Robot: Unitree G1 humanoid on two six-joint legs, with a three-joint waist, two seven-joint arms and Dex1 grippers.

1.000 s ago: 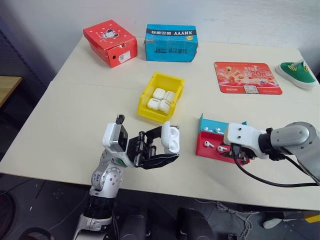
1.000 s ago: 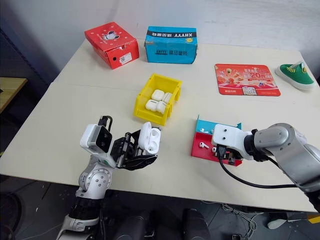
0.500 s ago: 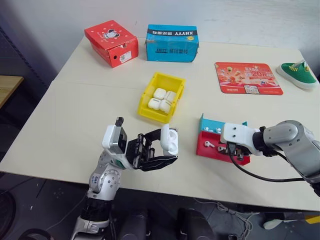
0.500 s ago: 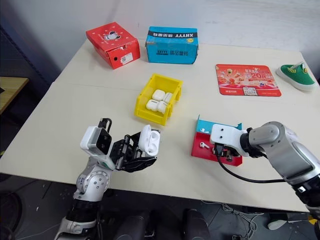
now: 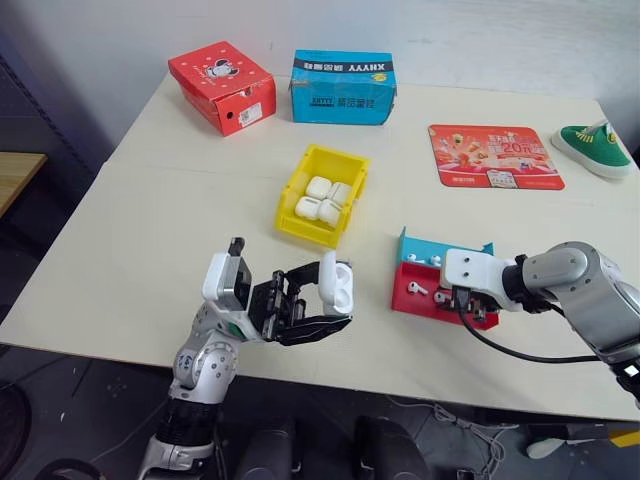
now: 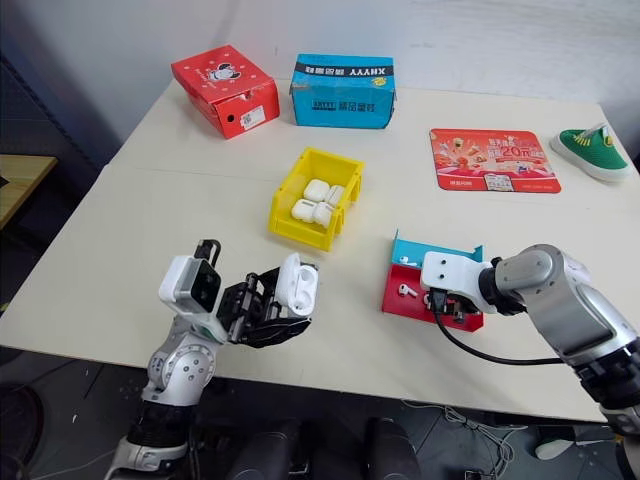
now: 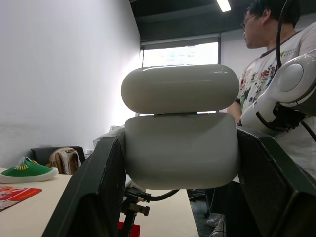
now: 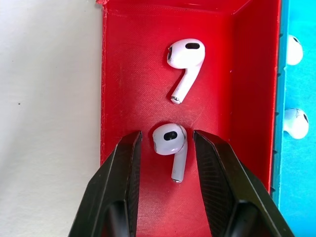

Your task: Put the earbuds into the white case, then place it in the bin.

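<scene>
My left gripper [image 5: 334,296] is shut on the white case [image 5: 337,283] and holds it above the table's front edge. In the left wrist view the case [image 7: 180,143] sits between the two black fingers [image 7: 94,197], its lid open. My right gripper [image 8: 168,148] is open and reaches down into the red half of the tray [image 5: 432,302]. Its fingers [image 8: 126,173] straddle one earbud [image 8: 170,140] with small gaps on both sides. A second earbud [image 8: 185,57] lies just beyond it. The yellow bin [image 5: 335,154] stands mid-table with several white cases inside.
Two more earbuds [image 8: 295,123] lie in the tray's blue half. A red box [image 5: 222,85] and a blue box [image 5: 343,86] stand at the far edge. A red mat [image 5: 494,155] and a green shoe [image 5: 592,147] lie at the far right. A person [image 7: 266,29] stands nearby.
My right gripper has sunk slightly into the red tray while its arm swung. The left gripper has kept the case in place.
</scene>
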